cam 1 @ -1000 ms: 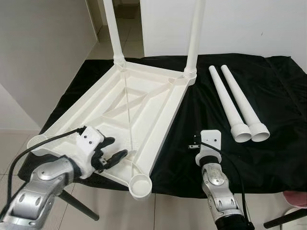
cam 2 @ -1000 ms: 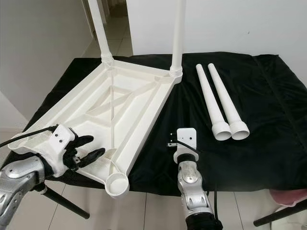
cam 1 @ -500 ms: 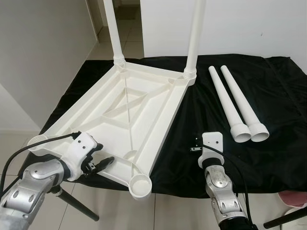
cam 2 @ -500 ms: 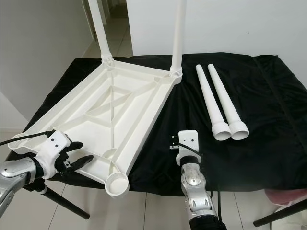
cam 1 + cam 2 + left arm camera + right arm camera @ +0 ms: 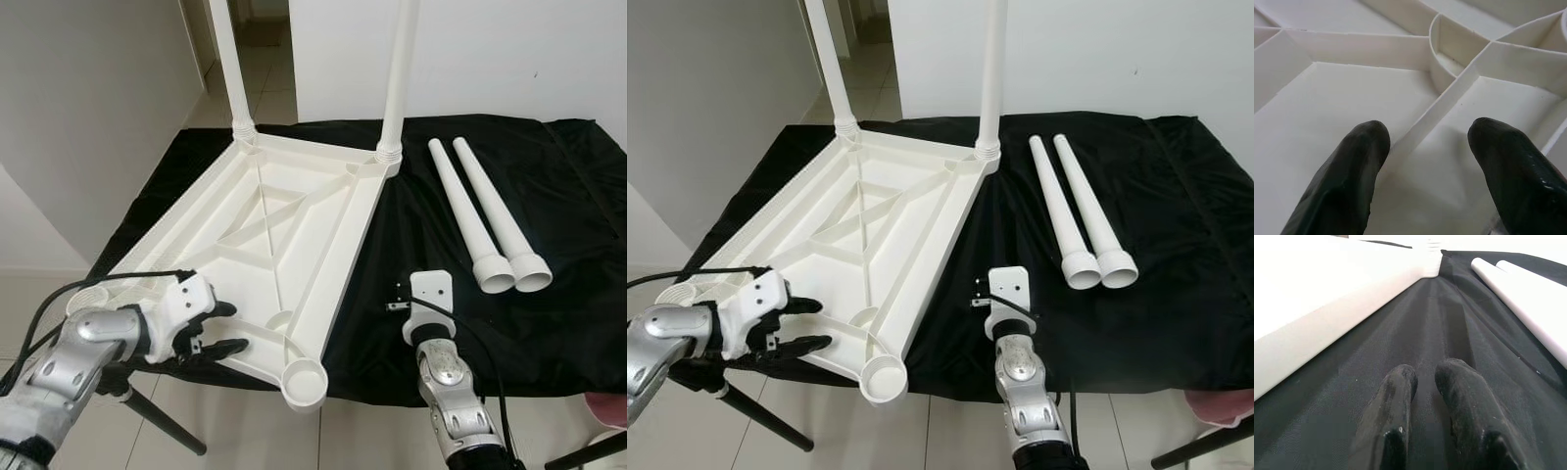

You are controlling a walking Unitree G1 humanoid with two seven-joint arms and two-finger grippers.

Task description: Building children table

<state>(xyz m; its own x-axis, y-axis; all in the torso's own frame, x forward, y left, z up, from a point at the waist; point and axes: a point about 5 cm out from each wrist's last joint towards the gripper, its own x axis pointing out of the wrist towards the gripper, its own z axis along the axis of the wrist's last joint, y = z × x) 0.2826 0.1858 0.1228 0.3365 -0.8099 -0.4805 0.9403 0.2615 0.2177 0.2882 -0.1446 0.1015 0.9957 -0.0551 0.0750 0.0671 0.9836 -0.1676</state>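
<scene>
A black cloth (image 5: 549, 176) covers the work surface. On its left lies the white tabletop (image 5: 265, 235), upside down, with two legs (image 5: 400, 69) standing up at its far corners. Two loose legs (image 5: 485, 215) lie side by side on the right. The left gripper (image 5: 217, 328) is open at the tabletop's near edge, one finger (image 5: 1352, 166) on each side of a rib. The right gripper (image 5: 1425, 382) rests on the cloth, almost closed and empty.

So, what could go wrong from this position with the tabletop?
1. The tabletop lies upside down with its near corner socket past the edge of the black cloth. A pull from the left claw, open at the near rim, might slide it off.
2. Two legs already stand tall at the far corners; a jolt could tip or loosen them.
3. The two loose legs lie beside the right claw and might roll if bumped.
</scene>
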